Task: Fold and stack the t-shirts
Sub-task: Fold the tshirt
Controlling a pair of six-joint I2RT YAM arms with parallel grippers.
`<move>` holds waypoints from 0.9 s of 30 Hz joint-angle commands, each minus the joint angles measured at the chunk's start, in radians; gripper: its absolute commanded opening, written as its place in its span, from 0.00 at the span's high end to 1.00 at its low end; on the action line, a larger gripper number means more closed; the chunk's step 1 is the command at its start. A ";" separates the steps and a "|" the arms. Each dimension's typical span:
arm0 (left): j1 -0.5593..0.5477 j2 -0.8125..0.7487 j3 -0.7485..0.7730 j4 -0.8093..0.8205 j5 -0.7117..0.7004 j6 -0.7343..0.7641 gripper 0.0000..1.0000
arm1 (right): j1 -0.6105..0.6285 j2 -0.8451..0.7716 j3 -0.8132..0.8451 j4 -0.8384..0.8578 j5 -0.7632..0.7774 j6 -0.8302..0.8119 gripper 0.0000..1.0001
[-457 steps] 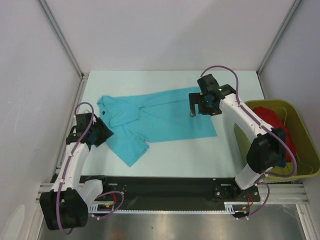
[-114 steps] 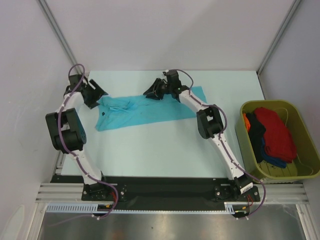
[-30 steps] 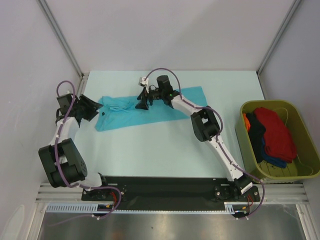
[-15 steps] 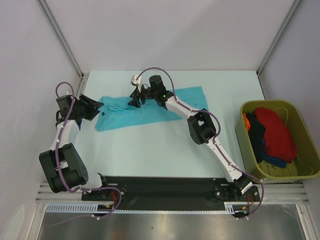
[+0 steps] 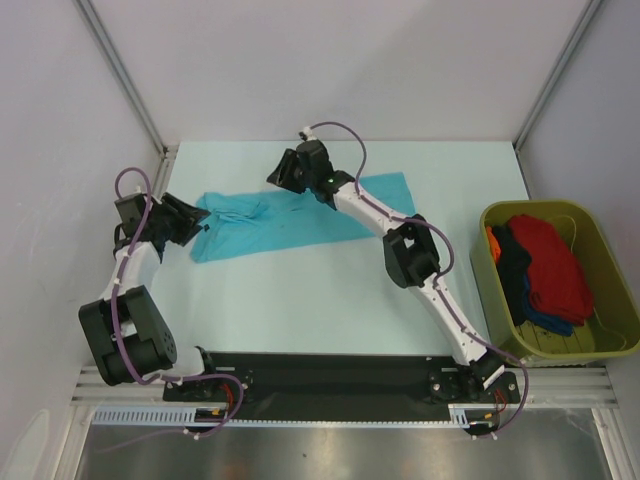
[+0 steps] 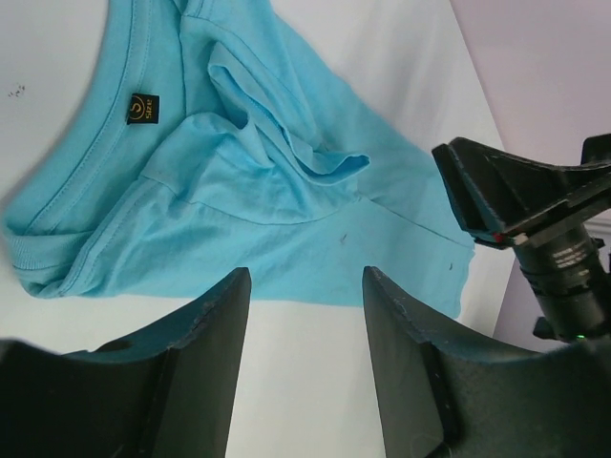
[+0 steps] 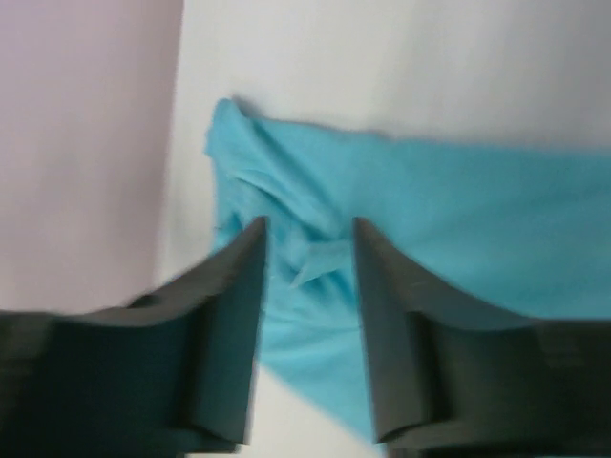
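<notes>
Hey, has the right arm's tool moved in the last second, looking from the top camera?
Yes. In the top view the right tool has shifted toward the table's far edge, away from the near edge of the turquoise t-shirt.

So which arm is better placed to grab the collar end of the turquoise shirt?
Probably left: the left gripper hangs open beside the turquoise t-shirt's collar end, while the right gripper hovers over its far edge.

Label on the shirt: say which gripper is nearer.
Left. The left gripper sits just beside the collar end bearing the label; the right gripper is farther along the shirt's far edge.
</notes>
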 commanded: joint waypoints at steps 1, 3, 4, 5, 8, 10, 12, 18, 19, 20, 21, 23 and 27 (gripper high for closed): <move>-0.001 -0.044 -0.005 0.012 0.024 0.008 0.43 | -0.004 -0.096 -0.035 -0.247 0.095 0.427 0.45; -0.002 -0.055 -0.008 0.022 0.032 -0.009 0.43 | 0.019 -0.113 -0.059 -0.224 0.109 0.489 0.38; -0.001 -0.056 -0.005 0.020 0.030 -0.012 0.43 | 0.028 -0.114 -0.052 -0.227 0.132 0.492 0.35; -0.001 -0.059 0.000 0.017 0.030 -0.012 0.43 | 0.037 -0.111 -0.053 -0.224 0.144 0.518 0.35; -0.002 -0.065 0.003 0.011 0.030 -0.007 0.43 | 0.056 -0.073 -0.027 -0.216 0.144 0.576 0.38; -0.002 -0.070 -0.002 0.008 0.033 -0.004 0.43 | 0.071 -0.035 -0.013 -0.196 0.184 0.573 0.40; -0.002 -0.079 -0.019 0.003 0.033 0.000 0.43 | 0.079 -0.019 -0.026 -0.161 0.198 0.596 0.41; -0.001 -0.117 -0.072 0.011 0.032 0.002 0.43 | 0.094 -0.013 -0.055 -0.152 0.233 0.645 0.45; -0.002 -0.119 -0.075 0.012 0.032 -0.001 0.43 | 0.094 -0.014 -0.072 -0.138 0.233 0.659 0.45; -0.002 -0.122 -0.077 0.012 0.032 -0.003 0.43 | 0.094 -0.011 -0.073 -0.136 0.233 0.665 0.46; -0.001 -0.122 -0.075 0.016 0.030 -0.004 0.43 | 0.096 -0.008 -0.072 -0.139 0.232 0.671 0.46; -0.002 -0.124 -0.072 0.020 0.030 -0.013 0.43 | 0.096 0.010 -0.064 -0.130 0.223 0.682 0.47; -0.002 -0.121 -0.055 0.017 0.032 -0.017 0.43 | 0.100 0.047 -0.015 -0.146 0.221 0.687 0.48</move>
